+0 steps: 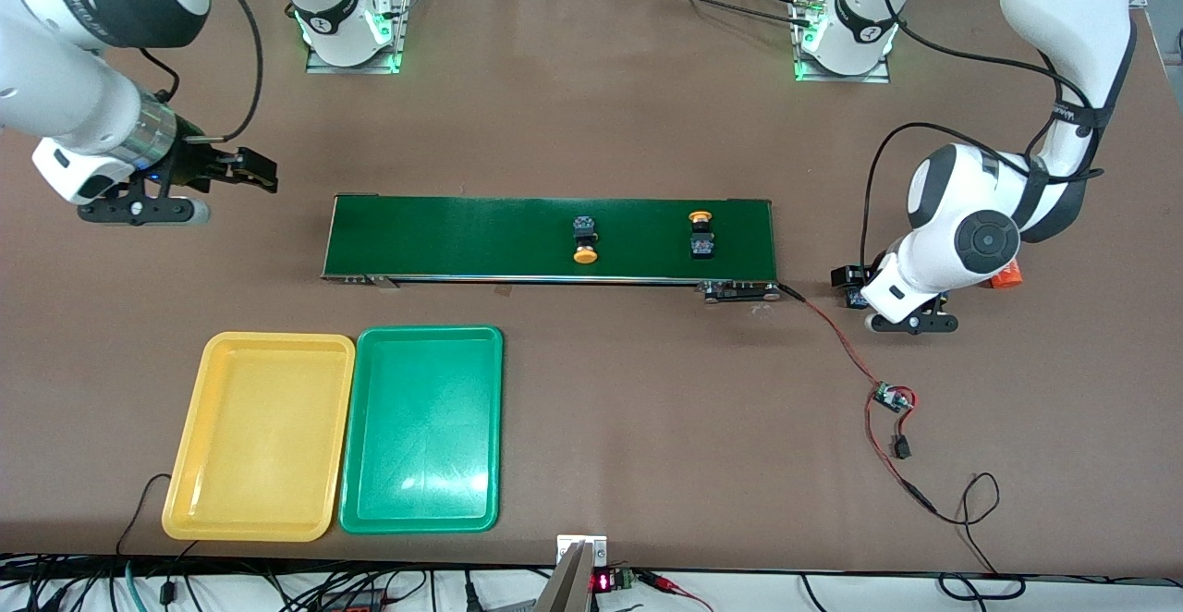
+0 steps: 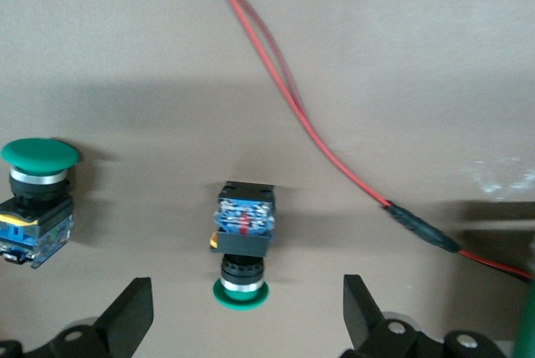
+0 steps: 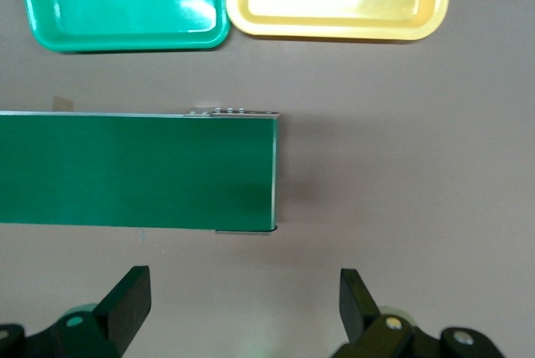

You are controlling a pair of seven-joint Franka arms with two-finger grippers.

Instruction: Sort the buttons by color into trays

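Two yellow-capped buttons lie on the dark-green conveyor belt (image 1: pixel 462 238), one near its middle (image 1: pixel 585 240) and one (image 1: pixel 701 231) toward the left arm's end. Two green-capped buttons rest on the bare table under my left gripper (image 2: pixel 247 312). One lies on its side between the open fingers (image 2: pixel 242 245), the other lies beside it (image 2: pixel 38 195). In the front view my left gripper (image 1: pixel 855 288) is low beside the belt's end and hides them. My right gripper (image 1: pixel 251 169) is open and empty over bare table past the belt's other end (image 3: pixel 242 295). The yellow tray (image 1: pixel 259 436) and green tray (image 1: pixel 420 427) are empty.
A red wire (image 1: pixel 836 339) runs from the belt's end to a small circuit board (image 1: pixel 892 397) and crosses the left wrist view (image 2: pixel 284 90). An orange object (image 1: pixel 1007 275) shows partly under the left arm. The trays sit side by side near the table's front edge.
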